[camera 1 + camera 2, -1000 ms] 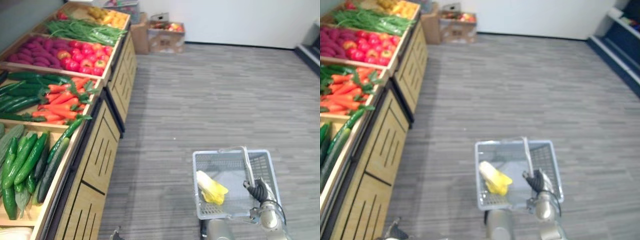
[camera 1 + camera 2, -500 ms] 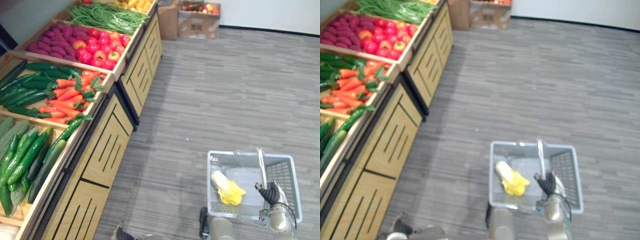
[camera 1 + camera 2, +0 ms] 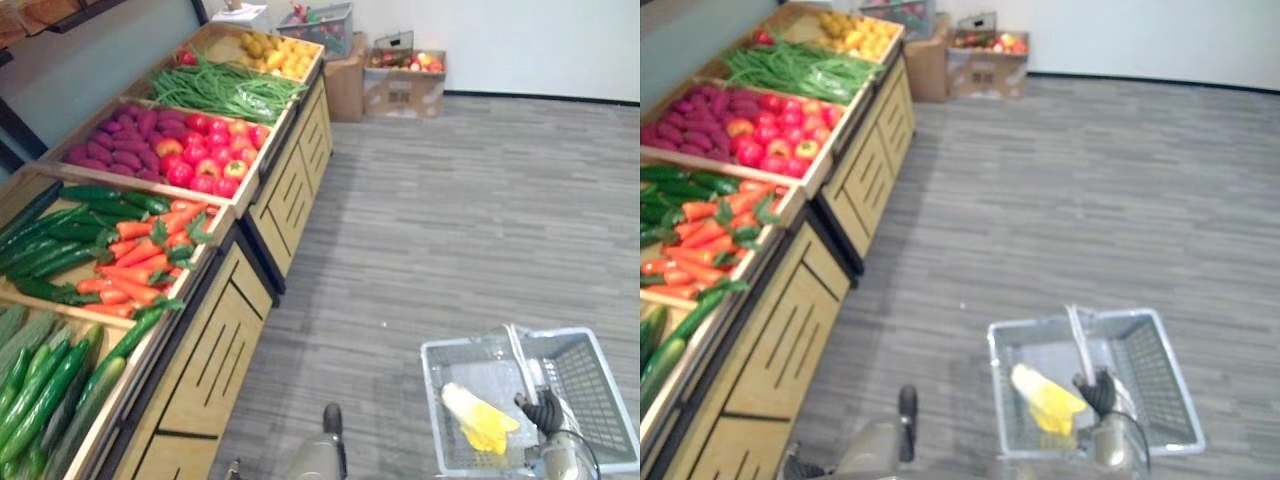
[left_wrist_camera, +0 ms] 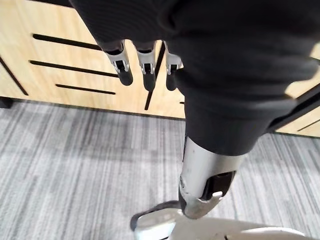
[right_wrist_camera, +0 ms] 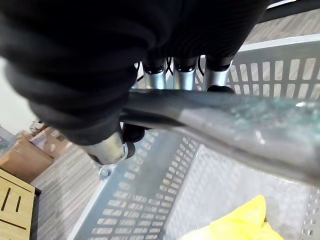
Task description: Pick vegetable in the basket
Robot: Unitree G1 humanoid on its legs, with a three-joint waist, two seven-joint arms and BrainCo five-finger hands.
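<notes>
R hand (image 3: 544, 410) clamped round handle (image 5: 235, 127) of grey basket (image 3: 588, 362), yellow veg (image 3: 478, 418) lying inside. L hand (image 4: 144, 62) dangling by wooden cabinet (image 4: 55, 55), fingers loose n straight.

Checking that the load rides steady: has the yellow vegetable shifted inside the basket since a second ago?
No. The yellow vegetable lies in the left half of the basket as before, left of the handle that the right hand grips.

Wooden display stand (image 3: 215, 345) bears cucumbers (image 3: 45, 385), carrots (image 3: 140, 250), red fruit (image 3: 210, 160), green beans (image 3: 225, 88).
</notes>
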